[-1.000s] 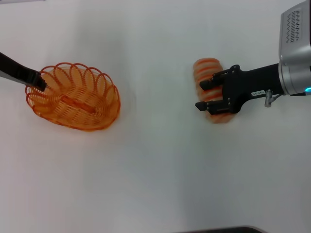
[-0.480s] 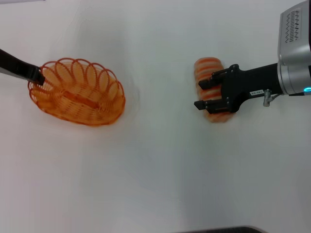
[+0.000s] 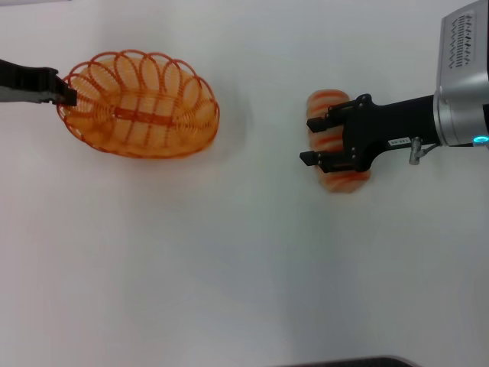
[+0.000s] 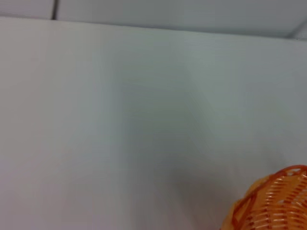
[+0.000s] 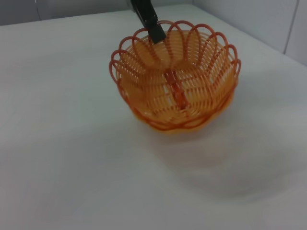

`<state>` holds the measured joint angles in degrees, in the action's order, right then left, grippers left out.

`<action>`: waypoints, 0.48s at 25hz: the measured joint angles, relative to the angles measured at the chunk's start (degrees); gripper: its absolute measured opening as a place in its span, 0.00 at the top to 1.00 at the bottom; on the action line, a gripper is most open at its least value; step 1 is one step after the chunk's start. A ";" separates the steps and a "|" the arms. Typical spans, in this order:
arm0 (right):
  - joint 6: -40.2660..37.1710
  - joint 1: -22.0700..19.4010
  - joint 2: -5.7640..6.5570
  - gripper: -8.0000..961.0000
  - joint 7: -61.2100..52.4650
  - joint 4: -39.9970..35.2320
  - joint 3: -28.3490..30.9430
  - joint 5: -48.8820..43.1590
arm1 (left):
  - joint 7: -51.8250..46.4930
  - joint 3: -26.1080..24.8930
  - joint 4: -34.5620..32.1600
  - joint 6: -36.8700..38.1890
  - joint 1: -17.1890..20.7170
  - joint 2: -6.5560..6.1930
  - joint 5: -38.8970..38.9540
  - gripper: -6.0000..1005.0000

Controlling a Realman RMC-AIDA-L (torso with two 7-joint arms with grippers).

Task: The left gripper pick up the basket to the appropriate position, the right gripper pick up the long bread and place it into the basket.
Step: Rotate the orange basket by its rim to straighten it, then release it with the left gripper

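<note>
On the white tabletop (image 3: 229, 267), toward the robot's left: oval orange wire basket (image 3: 140, 104) with a looped, scalloped rim, woven floor and a darker rib along its middle, seemingly lifted, with a soft shadow beneath in the right wrist view. Pinched at its left end by the left gripper (image 3: 65, 95), black fingers clenched on one rim loop; same grip seen from the right wrist view at the basket's far rim. Only a corner of the basket visible in the left wrist view (image 4: 276, 203). Well apart on the right side: long bread (image 3: 335, 141), tan, oblong, crossed by orange-brown ridges and pale stripes, rounded ends showing past the claw. Straddled across its middle by the right gripper (image 3: 321, 140), black fingers parted above the loaf, not grasping it. Small white label on the gripper body, print too small to read.
</note>
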<state>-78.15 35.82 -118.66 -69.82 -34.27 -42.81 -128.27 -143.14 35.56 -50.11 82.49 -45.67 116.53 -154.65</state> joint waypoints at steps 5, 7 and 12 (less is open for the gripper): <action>-0.01 -0.39 0.01 0.38 1.48 -0.01 0.01 0.78 | -3.17 -3.75 0.24 -0.64 2.42 0.29 1.85 0.92; -0.14 -0.40 0.01 0.38 1.57 -0.05 -0.15 0.78 | -4.01 -3.82 0.31 -1.24 3.61 0.57 2.72 0.92; -0.56 -0.40 0.01 0.38 2.16 -0.27 -0.39 0.76 | -5.17 -3.51 0.21 -1.49 5.53 1.54 3.18 0.92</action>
<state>-78.71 35.42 -118.65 -67.66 -34.54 -43.19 -127.51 -148.31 32.05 -49.90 81.00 -40.14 118.07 -151.48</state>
